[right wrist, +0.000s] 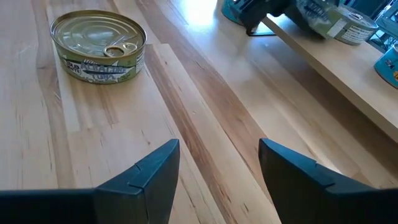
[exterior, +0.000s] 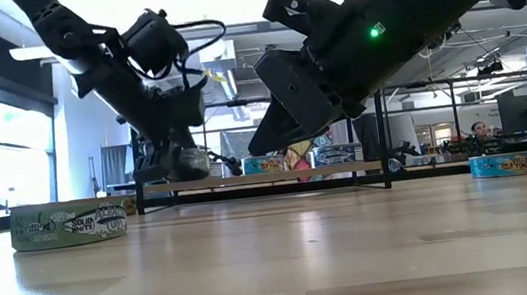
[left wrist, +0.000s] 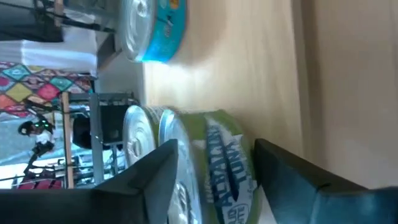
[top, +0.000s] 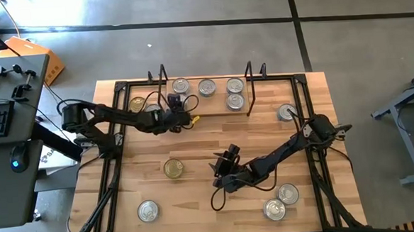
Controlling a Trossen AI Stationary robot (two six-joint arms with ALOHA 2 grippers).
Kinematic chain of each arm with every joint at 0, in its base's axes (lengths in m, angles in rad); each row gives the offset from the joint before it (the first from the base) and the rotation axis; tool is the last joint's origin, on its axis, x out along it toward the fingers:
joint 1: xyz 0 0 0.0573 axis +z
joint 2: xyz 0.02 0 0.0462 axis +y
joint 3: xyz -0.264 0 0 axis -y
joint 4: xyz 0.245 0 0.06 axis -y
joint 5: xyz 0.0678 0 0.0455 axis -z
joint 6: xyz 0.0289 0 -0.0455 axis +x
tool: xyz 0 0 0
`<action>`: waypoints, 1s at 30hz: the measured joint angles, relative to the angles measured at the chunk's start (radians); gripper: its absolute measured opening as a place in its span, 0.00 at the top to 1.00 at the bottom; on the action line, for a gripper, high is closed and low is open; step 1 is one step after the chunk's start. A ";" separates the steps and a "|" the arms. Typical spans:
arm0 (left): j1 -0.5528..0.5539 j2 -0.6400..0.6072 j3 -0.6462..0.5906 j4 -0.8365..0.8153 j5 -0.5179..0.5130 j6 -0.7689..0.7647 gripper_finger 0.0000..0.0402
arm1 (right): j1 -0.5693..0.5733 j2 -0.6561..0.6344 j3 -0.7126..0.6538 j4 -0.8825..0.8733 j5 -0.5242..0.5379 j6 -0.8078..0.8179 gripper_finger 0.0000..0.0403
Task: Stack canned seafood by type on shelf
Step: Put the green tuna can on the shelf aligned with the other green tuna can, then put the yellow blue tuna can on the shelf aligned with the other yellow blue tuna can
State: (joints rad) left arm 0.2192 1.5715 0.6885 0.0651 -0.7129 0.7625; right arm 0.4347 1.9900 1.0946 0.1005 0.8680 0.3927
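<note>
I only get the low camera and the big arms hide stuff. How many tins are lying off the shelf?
Observer: From above, seven lie on the table: two gold-lidded tins and five silver-lidded tins.
Operator: Is the right tool holding one?
Observer: No. Its wrist camera shows the right tool open, with only bare wood between the fingers.
Operator: What is the left tool doing?
Observer: The left tool is over the left part of the shelf, and its wrist camera shows it at a green-labelled tuna tin.
</note>
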 joint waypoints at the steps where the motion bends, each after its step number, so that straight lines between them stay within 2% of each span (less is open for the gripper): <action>1: 0.000 -0.002 0.003 -0.014 0.002 -0.004 0.46 | 0.000 0.000 0.000 0.000 0.000 0.000 0.47; 8: 0.000 -0.037 0.061 -0.128 0.075 -0.062 0.30 | -0.003 0.000 0.000 0.000 0.000 0.000 0.47; 15: -0.011 -0.087 0.089 -0.194 0.092 -0.110 0.27 | -0.003 0.000 0.000 0.001 -0.002 0.003 0.47; 18: -0.042 -0.123 0.095 -0.229 0.134 -0.198 0.27 | -0.002 0.000 0.000 0.010 -0.013 -0.004 0.47; 22: -0.098 -0.140 0.094 -0.260 0.278 -0.367 0.27 | -0.010 0.000 -0.004 0.039 -0.067 -0.038 0.47; 24: -0.139 -0.139 0.094 -0.260 0.323 -0.455 0.27 | -0.017 0.000 -0.026 0.111 -0.078 -0.057 0.47; 27: -0.225 -0.129 0.090 -0.244 0.338 -0.571 0.27 | -0.030 0.001 -0.075 0.252 -0.093 -0.094 0.47; 30: -0.323 -0.129 0.033 -0.112 0.328 -0.657 0.27 | -0.037 0.001 -0.110 0.353 -0.107 -0.105 0.47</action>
State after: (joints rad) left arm -0.1037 1.4425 0.7210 -0.0469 -0.3850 0.1057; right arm 0.3978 1.9907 0.9848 0.4534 0.7612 0.2879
